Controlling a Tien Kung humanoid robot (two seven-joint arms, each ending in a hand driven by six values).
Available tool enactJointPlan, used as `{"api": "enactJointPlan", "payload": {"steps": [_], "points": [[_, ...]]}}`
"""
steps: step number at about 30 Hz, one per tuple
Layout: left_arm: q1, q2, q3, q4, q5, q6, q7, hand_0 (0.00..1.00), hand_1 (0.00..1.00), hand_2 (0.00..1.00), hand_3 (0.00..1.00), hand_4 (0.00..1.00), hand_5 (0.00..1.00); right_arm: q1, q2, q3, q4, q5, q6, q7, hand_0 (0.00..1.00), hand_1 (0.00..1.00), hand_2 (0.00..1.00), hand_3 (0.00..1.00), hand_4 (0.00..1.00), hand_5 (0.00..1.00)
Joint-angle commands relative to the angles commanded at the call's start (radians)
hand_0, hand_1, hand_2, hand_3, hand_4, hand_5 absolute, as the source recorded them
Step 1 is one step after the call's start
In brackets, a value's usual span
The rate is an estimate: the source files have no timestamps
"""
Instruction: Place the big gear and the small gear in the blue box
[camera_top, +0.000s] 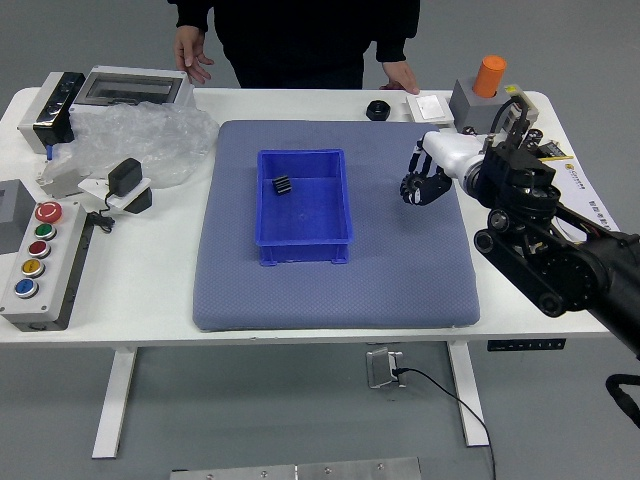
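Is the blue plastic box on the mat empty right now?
No, a small black ribbed gear lies inside the blue plastic box, near its left wall.

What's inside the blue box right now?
One small black ribbed piece, probably the small gear, lies left of centre in the blue box. The rest of the visible floor is bare; the near wall may hide a narrow strip.

From here I see the box (302, 252) in glossy, smooth blue plastic. The mat (330, 300) under it looks matt, with a finely textured surface. The counter (130, 300) is white and smooth. I see thin, crinkled, shiny clear plastic in the bag (160, 145).
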Motion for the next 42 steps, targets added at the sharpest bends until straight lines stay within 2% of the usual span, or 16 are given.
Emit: {"api": "enactJointPlan", "payload": {"steps": [5,10,20,25,27,28,33,34,39,40,42], "points": [[0.000,0.001,-0.004,0.000,0.006,0.000,0.000,0.855,0.822,0.829,0.868,0.773,0.306,0.032,0.024,-0.013,0.041,0.003,0.007,-0.005,0.585,0.466,0.477,0.588,0.844,0.083],[0.000,0.000,-0.008,0.000,0.015,-0.001,0.001,0.855,0.822,0.829,0.867,0.772,0.307,0.066,0.074,-0.032,0.046,0.012,0.008,-0.005,0.584,0.466,0.476,0.588,0.846,0.082],[-0.003,-0.003,-0.016,0.000,0.036,-0.004,0.004,0.855,0.822,0.829,0.867,0.772,0.306,0.096,0.210,-0.061,-0.014,0.030,-0.004,0.003,0.584,0.467,0.478,0.588,0.847,0.081],[-0.005,-0.007,-0.019,0.000,0.046,-0.006,0.006,0.855,0.822,0.829,0.868,0.772,0.306,0.091,0.263,-0.062,-0.045,0.036,-0.001,0.006,0.588,0.472,0.491,0.605,0.846,0.080],[-0.005,-0.008,-0.020,0.000,0.049,-0.007,0.006,0.855,0.822,0.829,0.868,0.772,0.306,0.088,0.268,-0.061,-0.057,0.046,0.008,0.005,0.588,0.472,0.491,0.605,0.846,0.080],[-0.005,-0.008,-0.021,0.000,0.050,-0.007,0.006,0.855,0.822,0.829,0.867,0.772,0.306,0.087,0.268,-0.061,-0.062,0.051,0.013,0.004,0.584,0.483,0.546,0.681,0.785,0.445],[-0.006,-0.010,-0.021,0.000,0.055,-0.008,0.008,0.855,0.822,0.829,0.867,0.772,0.306,0.086,0.268,-0.056,-0.085,0.082,0.034,0.004,0.584,0.483,0.546,0.681,0.785,0.445],[-0.006,-0.010,-0.021,0.000,0.055,-0.008,0.008,0.855,0.822,0.829,0.868,0.771,0.306,0.086,0.268,-0.055,-0.088,0.087,0.037,0.005,0.637,0.565,0.669,0.927,0.916,0.525],[-0.006,-0.010,-0.022,0.000,0.058,-0.008,0.009,0.855,0.822,0.829,0.868,0.771,0.306,0.088,0.268,-0.049,-0.098,0.101,0.043,0.011,0.637,0.565,0.669,0.927,0.916,0.525],[-0.006,-0.009,-0.022,0.000,0.058,-0.008,0.009,0.855,0.822,0.829,0.868,0.772,0.306,0.089,0.268,-0.047,-0.098,0.103,0.043,0.012,0.658,0.595,0.704,0.963,0.965,0.586],[-0.006,-0.009,-0.023,0.000,0.059,-0.009,0.009,0.855,0.822,0.829,0.868,0.772,0.306,0.091,0.268,-0.046,-0.098,0.104,0.041,0.013,0.658,0.595,0.704,0.963,0.965,0.586]]}}
